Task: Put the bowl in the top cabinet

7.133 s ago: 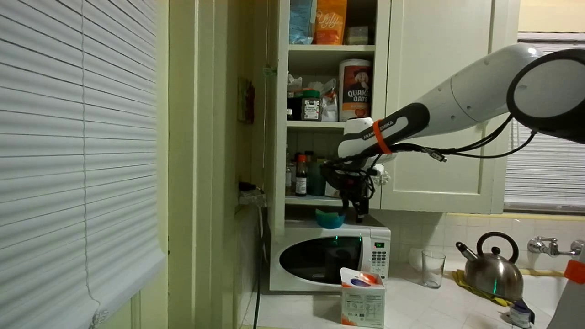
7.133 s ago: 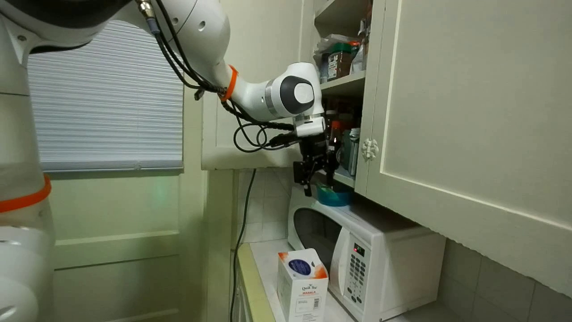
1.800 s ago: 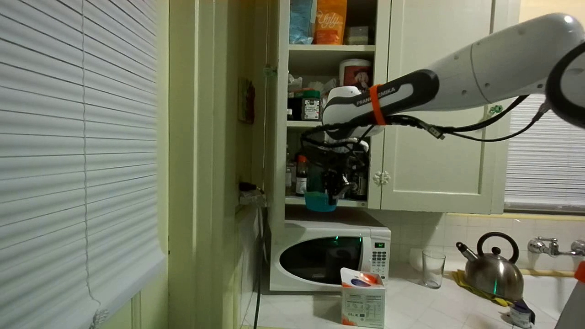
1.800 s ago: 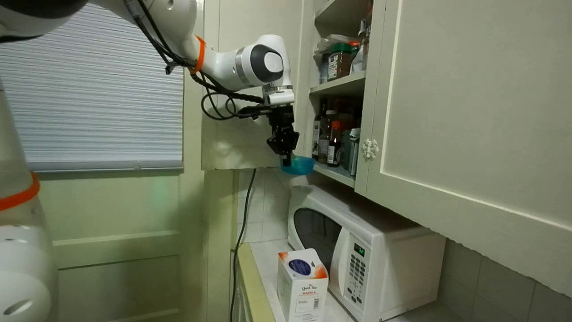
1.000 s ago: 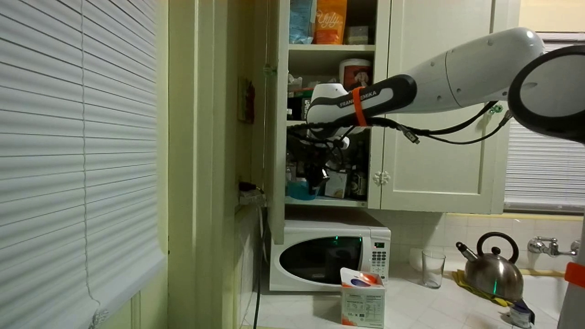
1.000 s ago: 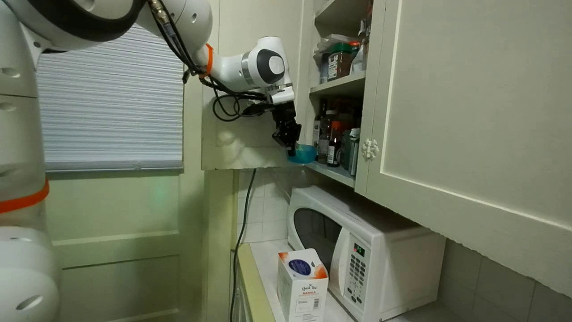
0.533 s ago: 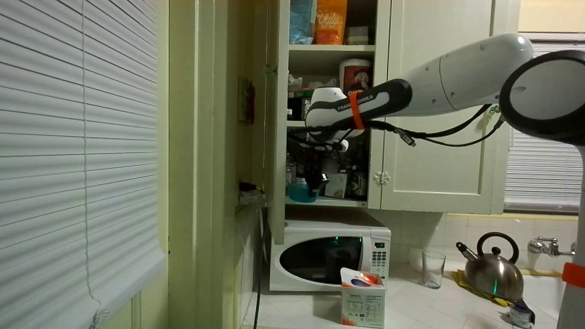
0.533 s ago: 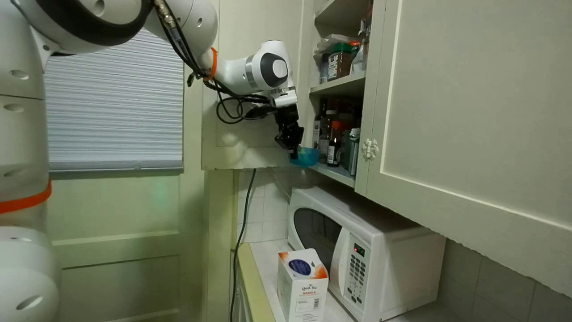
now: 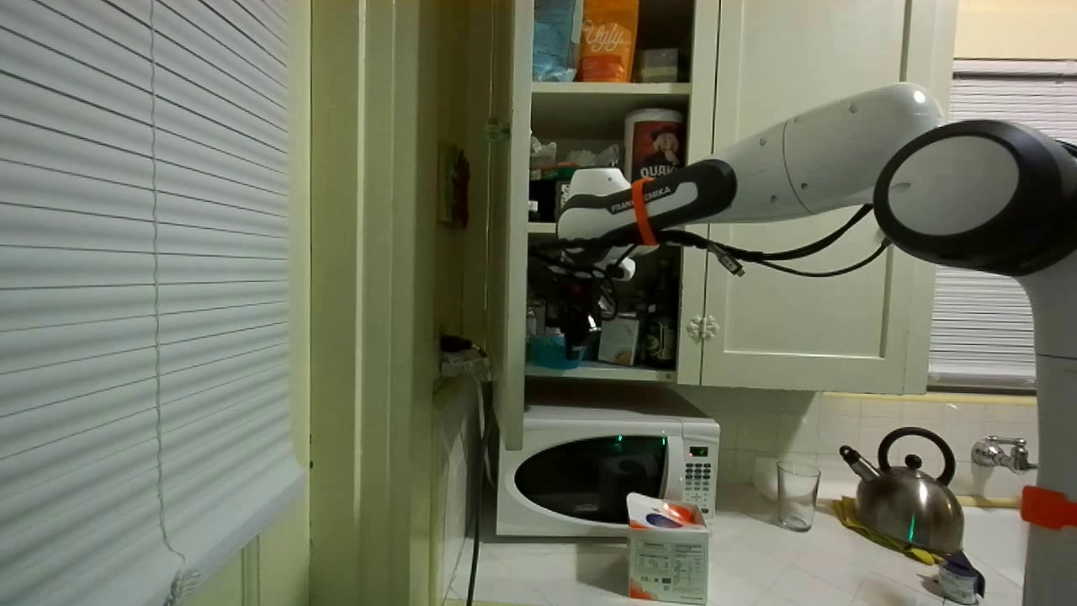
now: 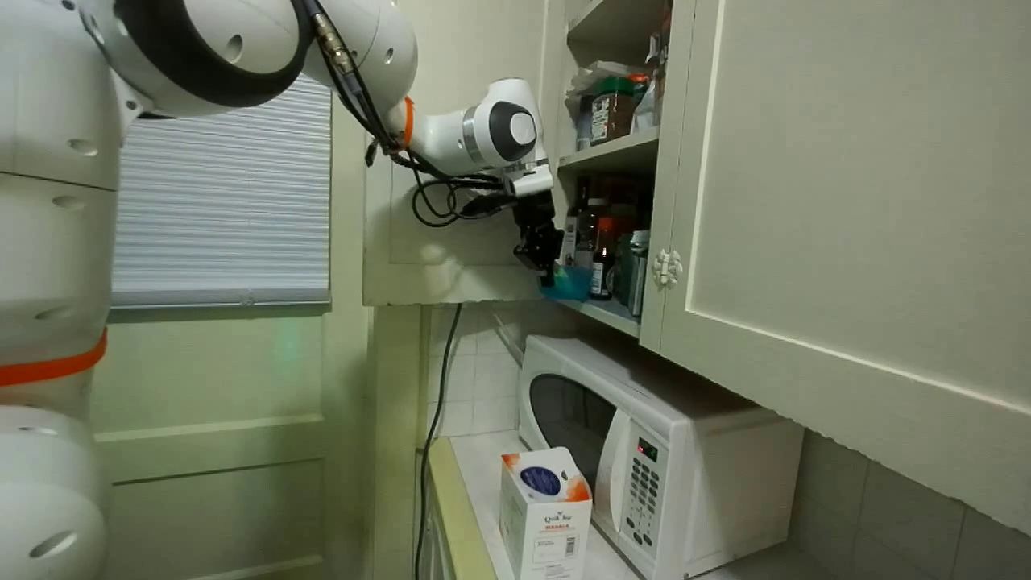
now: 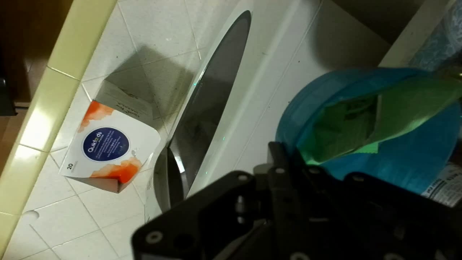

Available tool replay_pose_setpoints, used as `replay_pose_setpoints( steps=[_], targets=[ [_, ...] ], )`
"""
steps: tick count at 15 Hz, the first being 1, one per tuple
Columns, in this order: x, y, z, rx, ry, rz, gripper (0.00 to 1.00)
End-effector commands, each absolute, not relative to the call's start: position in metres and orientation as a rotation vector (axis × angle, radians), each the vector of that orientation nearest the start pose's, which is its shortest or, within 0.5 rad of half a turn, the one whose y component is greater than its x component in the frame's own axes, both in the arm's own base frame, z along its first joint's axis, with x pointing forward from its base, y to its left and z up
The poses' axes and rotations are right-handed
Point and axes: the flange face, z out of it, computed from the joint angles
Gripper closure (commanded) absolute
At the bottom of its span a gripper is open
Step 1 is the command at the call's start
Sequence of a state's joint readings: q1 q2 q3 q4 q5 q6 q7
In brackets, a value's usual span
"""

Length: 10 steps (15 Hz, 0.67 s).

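Facing the cabinet [image 9: 610, 87], at the front edge of its lowest visible shelf [image 9: 627, 371], gripper [image 11: 291, 155] is clamping blue bowl [image 10: 572, 283] by its side, shelf contact unclear, and bowl's probably handling light, slick and slightly flexy, so rim's the place to hold gently, green packet [image 11: 346, 130] sitting inside.

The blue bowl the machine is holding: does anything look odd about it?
Yes: in the wrist view, what looks like a green packet lies in the blue bowl, perhaps odd for something meant for the cabinet. No spill shows.
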<state>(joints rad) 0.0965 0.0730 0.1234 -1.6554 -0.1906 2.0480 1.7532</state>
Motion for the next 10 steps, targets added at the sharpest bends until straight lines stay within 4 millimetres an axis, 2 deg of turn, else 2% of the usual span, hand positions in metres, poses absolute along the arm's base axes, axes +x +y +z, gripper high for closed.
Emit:
replay_pose_setpoints(
  steps=[1, 10],
  targets=[
    [0.616, 0.12, 0.593, -2.175, 2.019, -0.479, 0.99],
    [0.627, 0.122, 0.589, -2.253, 2.069, -0.461, 0.99]
  ],
)
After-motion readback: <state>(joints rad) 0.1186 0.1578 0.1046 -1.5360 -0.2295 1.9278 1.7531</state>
